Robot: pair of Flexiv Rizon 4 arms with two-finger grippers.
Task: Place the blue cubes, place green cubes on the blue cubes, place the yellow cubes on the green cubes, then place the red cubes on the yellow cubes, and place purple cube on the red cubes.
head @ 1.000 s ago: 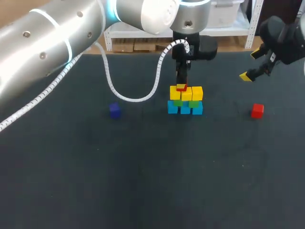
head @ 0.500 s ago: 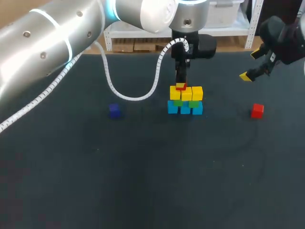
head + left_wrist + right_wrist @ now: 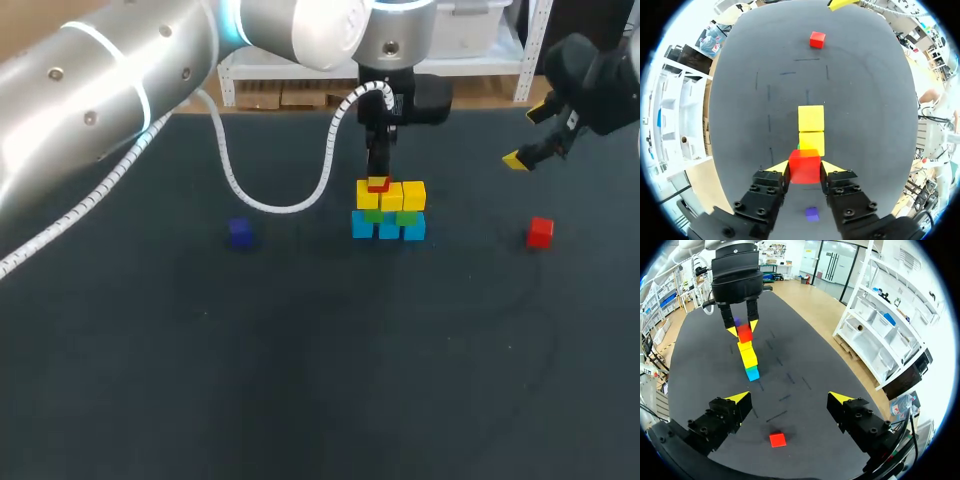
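Note:
A stack stands mid-table: three blue cubes in a row, green cubes on them, then yellow cubes. A red cube sits on the yellow row's left end. My left gripper comes straight down over it, and its yellow tips press the red cube from both sides. A second red cube lies loose to the right. The purple cube lies to the left. My right gripper hangs open and empty above the table's far right, over the loose red cube.
The left arm's white coiled cable droops just left of the stack. The dark table top stretches bare in front of the stack.
The left wrist has barely moved. The red cube stays on the yellow cubes between the fingers. The right arm has not moved.

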